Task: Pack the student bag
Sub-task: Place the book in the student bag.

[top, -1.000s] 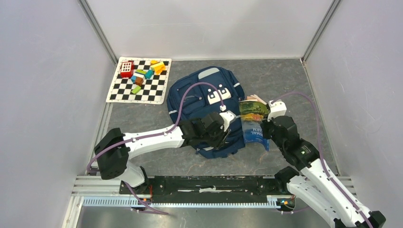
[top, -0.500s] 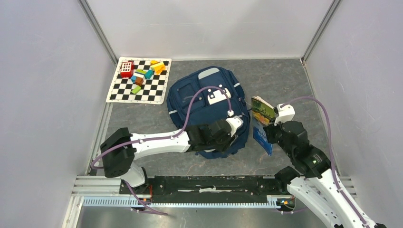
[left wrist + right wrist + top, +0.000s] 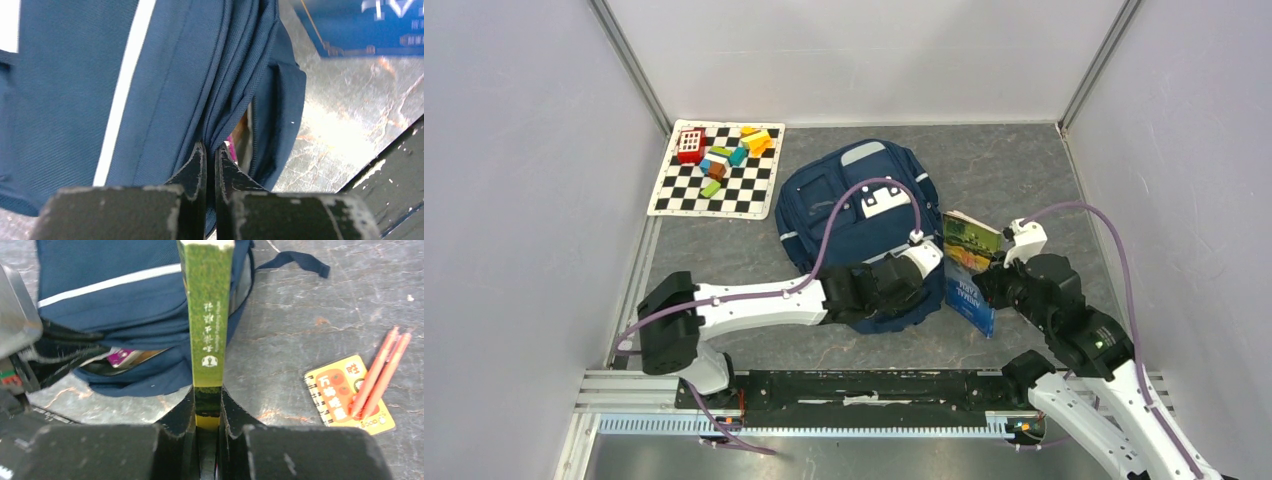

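Observation:
The student bag [image 3: 854, 200], navy with grey stripes, lies flat in the middle of the table. My left gripper [image 3: 927, 262] is at its right near edge, shut on a fold of the bag [image 3: 150, 75] fabric beside the zip opening; the left gripper [image 3: 210, 150] fingertips pinch the navy cloth. Something magenta [image 3: 122, 357] shows inside the opening. My right gripper [image 3: 207, 395] is shut on a book with a green spine [image 3: 207, 315], held on edge just right of the bag [image 3: 115, 295]. From above, the book [image 3: 969, 265] shows a blue and green cover in front of the right gripper [image 3: 994, 285].
A chequered mat [image 3: 754, 195] with several coloured blocks [image 3: 719, 160] lies at the back left. An orange spiral notebook [image 3: 332, 400] with two orange pens [image 3: 380, 370] on it lies on the table right of the book. Walls enclose three sides; a black rail [image 3: 854, 385] runs along the near edge.
My left gripper stayed at the bag's near edge and closed on the fabric. The right arm raised the book a little and turned it.

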You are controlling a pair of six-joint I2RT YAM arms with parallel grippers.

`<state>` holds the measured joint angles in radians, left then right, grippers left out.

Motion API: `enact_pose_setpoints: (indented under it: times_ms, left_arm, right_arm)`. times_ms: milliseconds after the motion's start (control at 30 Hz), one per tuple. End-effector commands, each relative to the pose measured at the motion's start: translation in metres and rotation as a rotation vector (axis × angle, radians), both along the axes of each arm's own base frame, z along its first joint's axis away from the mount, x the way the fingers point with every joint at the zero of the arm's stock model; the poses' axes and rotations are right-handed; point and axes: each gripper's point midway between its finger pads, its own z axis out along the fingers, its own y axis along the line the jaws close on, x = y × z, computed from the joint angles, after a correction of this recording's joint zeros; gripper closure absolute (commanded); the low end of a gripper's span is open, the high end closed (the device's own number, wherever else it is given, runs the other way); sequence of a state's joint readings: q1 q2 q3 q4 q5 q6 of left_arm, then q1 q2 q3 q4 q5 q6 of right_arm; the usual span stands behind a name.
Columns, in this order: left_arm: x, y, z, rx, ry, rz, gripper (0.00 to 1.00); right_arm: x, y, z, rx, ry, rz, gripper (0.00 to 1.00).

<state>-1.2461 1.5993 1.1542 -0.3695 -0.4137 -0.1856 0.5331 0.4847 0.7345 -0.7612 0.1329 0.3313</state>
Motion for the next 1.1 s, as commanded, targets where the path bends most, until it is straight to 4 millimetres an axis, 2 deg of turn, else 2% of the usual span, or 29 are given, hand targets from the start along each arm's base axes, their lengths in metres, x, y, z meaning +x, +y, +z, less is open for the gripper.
enact_pose_setpoints:
  times_ms: [0, 133, 233, 433, 567, 767, 867, 1067]
  left_arm:
    - [0.034, 0.000, 0.123, -0.274, -0.215, 0.153, 0.98]
    - [0.047, 0.013, 0.155, -0.330, -0.245, 0.213, 0.98]
    - [0.052, 0.017, 0.171, -0.367, -0.256, 0.231, 0.98]
    - [0.060, 0.027, 0.187, -0.445, -0.249, 0.283, 0.98]
    - [0.062, 0.031, 0.191, -0.502, -0.233, 0.308, 0.98]
    - [0.063, 0.032, 0.192, -0.573, -0.191, 0.305, 0.98]
    - [0.054, 0.026, 0.190, -0.597, -0.182, 0.231, 0.98]
    - [0.041, 0.034, 0.175, -0.579, -0.170, 0.159, 0.98]
  right_arm:
    - [-0.015, 0.021, 0.052, 0.159, -0.050, 0.093, 1.00]
    - [-0.041, 0.048, 0.049, 0.270, 0.037, 0.245, 1.00]
    - [-0.058, 0.064, 0.032, 0.320, 0.131, 0.339, 1.00]
    - [-0.079, 0.085, -0.003, 0.436, 0.264, 0.431, 1.00]
    - [-0.087, 0.095, -0.028, 0.514, 0.331, 0.453, 1.00]
    - [-0.079, 0.096, -0.056, 0.539, 0.353, 0.400, 1.00]
    - [-0.067, 0.102, -0.050, 0.598, 0.312, 0.373, 1.00]
    - [-0.039, 0.113, -0.033, 0.785, 0.255, 0.283, 1.00]
